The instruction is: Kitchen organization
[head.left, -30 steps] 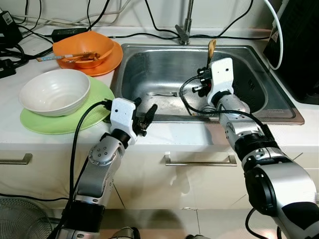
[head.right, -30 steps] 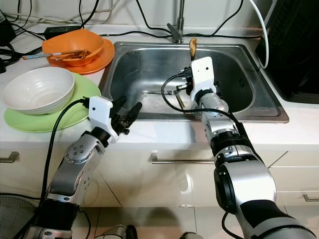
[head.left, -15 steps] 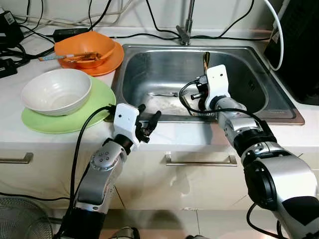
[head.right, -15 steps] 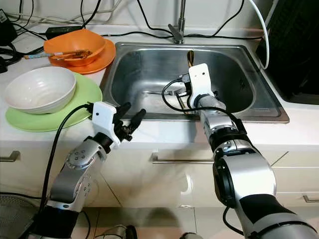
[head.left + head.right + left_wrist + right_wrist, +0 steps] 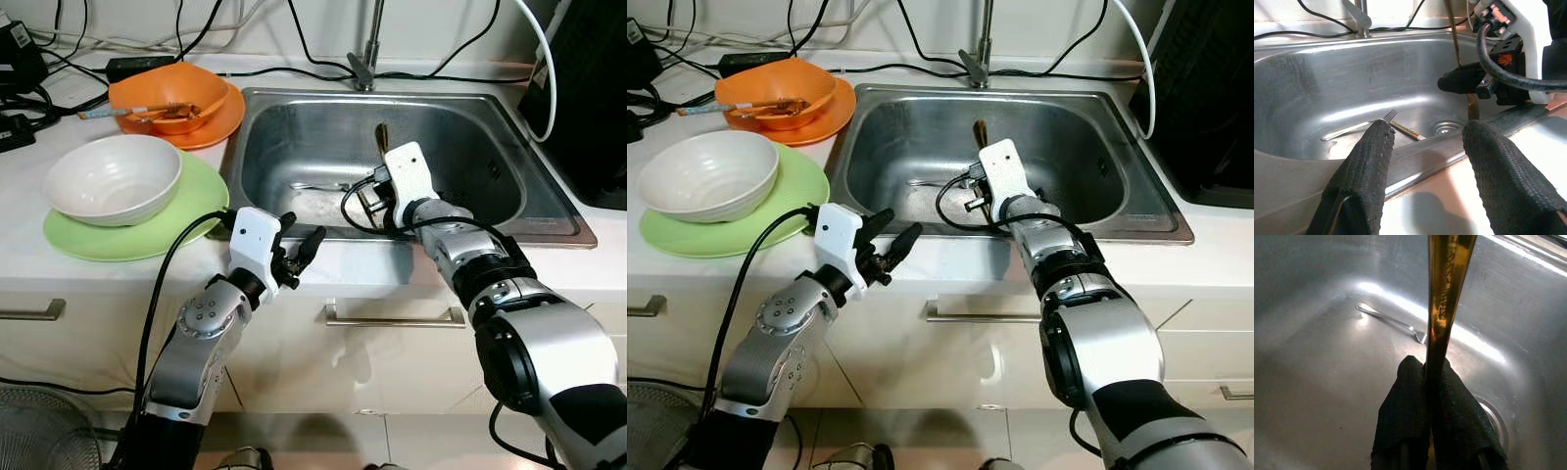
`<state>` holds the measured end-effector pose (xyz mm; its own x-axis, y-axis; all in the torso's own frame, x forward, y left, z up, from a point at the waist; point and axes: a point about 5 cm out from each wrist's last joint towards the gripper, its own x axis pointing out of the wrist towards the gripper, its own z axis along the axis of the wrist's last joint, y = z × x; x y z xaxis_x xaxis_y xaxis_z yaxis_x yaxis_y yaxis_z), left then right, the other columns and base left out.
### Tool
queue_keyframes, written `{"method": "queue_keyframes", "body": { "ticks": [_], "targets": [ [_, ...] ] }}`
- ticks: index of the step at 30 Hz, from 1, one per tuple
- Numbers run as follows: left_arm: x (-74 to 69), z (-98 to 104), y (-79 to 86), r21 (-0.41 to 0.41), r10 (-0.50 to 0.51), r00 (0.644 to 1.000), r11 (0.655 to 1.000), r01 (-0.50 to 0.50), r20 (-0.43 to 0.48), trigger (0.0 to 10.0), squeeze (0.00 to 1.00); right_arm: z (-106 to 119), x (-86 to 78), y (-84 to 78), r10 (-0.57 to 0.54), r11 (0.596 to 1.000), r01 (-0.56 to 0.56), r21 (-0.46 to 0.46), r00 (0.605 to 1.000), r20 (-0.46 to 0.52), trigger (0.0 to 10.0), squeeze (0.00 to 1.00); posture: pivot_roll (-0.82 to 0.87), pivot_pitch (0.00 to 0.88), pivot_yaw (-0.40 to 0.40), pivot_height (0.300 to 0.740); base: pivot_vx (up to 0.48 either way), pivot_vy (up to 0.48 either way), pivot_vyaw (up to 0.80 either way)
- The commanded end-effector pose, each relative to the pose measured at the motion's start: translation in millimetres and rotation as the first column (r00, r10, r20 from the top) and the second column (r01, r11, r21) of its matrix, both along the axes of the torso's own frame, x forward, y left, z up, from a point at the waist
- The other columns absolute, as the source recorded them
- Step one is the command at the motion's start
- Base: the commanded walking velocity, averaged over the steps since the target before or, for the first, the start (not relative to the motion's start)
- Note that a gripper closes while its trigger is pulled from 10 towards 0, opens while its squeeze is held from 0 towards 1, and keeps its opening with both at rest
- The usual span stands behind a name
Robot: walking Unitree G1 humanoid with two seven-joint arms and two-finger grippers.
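Sink (image 5: pixel 294 137) basin: floor mostly open; fork (image 5: pixel 1359 125) and chopstick (image 5: pixel 1406 130) lying near drain (image 5: pixel 1445 128). Right gripper (image 5: pixel 1437 401), clamped on brown utensil handle (image 5: pixel 1444 303), occupies basin centre. Faucet (image 5: pixel 364 59) overhangs rear rim. Front counter edge (image 5: pixel 392 269): left gripper (image 5: pixel 294 253) spread above it.

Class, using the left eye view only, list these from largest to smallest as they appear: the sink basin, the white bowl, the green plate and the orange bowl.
1. Sink basin.
2. Green plate.
3. White bowl.
4. Orange bowl, though it sits farther from the camera than the white bowl, so their true order is unsure.
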<state>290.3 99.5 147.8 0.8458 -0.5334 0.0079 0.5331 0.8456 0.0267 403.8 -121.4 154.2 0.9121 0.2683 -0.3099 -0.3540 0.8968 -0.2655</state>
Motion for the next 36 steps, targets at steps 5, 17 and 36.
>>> {"method": "queue_keyframes", "body": {
  "ticks": [5,17,36],
  "targets": [
    [-1.6,-6.4,0.3,0.006,-0.008,0.999,1.000,0.008,-0.038,10.0,0.00,-4.7,-2.2,8.5,0.064,0.996,-0.066,-0.064,0.997,-0.043,10.0,0.00,0.05,0.027,-0.030,0.740,0.000,0.000,0.00],
    [-4.4,-7.9,1.1,0.005,0.002,0.999,1.000,-0.002,-0.045,10.0,0.00,-10.2,-4.6,12.0,0.077,0.994,-0.082,-0.074,0.995,-0.062,10.0,1.00,0.06,0.031,-0.040,0.740,0.000,0.000,0.00],
    [-4.0,-8.5,-1.8,-0.011,0.021,0.999,1.000,-0.021,-0.034,10.0,0.00,47.9,9.7,7.5,-0.007,0.978,-0.047,0.203,0.967,0.256,10.0,0.00,0.04,0.031,-0.039,0.740,0.000,0.000,0.00]
  ]
}}
